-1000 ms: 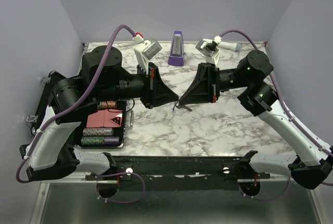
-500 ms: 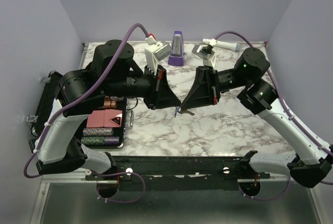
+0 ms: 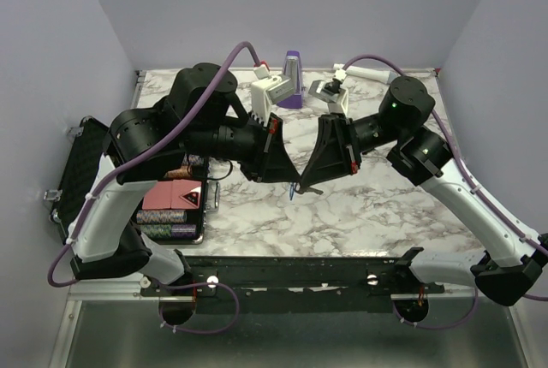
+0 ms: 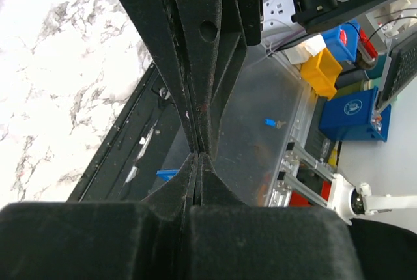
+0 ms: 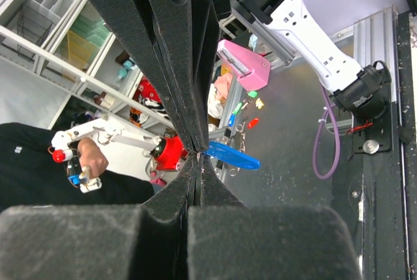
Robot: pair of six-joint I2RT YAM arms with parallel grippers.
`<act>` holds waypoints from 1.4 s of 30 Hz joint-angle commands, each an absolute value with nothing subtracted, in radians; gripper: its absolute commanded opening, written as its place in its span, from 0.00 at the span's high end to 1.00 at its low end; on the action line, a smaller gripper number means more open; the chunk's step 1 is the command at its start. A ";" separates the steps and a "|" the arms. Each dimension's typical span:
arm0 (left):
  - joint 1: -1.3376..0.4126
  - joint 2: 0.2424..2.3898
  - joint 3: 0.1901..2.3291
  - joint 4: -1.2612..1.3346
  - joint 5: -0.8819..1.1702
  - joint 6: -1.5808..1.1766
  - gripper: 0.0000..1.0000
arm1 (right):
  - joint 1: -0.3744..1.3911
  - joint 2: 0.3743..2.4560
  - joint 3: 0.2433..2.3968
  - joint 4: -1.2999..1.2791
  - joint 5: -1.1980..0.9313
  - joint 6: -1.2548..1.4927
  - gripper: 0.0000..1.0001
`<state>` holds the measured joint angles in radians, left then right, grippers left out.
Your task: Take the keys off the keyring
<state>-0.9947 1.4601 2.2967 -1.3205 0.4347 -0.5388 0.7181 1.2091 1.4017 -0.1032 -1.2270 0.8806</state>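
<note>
The left gripper point(image 3: 291, 178) and right gripper point(image 3: 302, 186) are meeting tip to tip in the air above the middle of the marble table point(image 3: 368, 210), the left tilting down, the right pointing level. The right gripper's fingers are clenching on the blue-headed key point(image 5: 233, 157), whose blue head is sticking out sideways from between the pads in the right wrist view. From above, that key point(image 3: 293, 191) is hanging just under the joined tips, clear of the tabletop. The left gripper's fingers are pressing fully together; what they are pinching cannot be told, though a blue sliver is showing just beside their tips. The keyring is too small to make out. A purple metronome-shaped block point(image 3: 294, 63) is standing at the far edge.
</note>
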 commanded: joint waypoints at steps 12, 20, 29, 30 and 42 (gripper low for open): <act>-1.002 1.626 2.339 -1.413 0.466 -0.572 1.00 | 0.727 1.201 1.442 -0.054 -1.161 0.871 0.99; -0.947 1.585 2.379 -1.396 0.430 -0.630 0.88 | 0.727 1.187 1.427 -0.075 -1.140 0.854 0.99; -0.879 1.453 2.272 -1.272 0.374 -0.696 0.48 | 0.727 1.192 1.430 -0.077 -1.135 0.859 0.99; -0.874 1.442 2.266 -1.260 0.365 -0.706 0.44 | 0.727 1.192 1.428 -0.077 -1.134 0.859 0.99; -0.842 1.195 2.024 -0.997 0.241 -0.764 0.23 | 0.727 1.187 1.365 -0.086 -1.043 0.834 0.99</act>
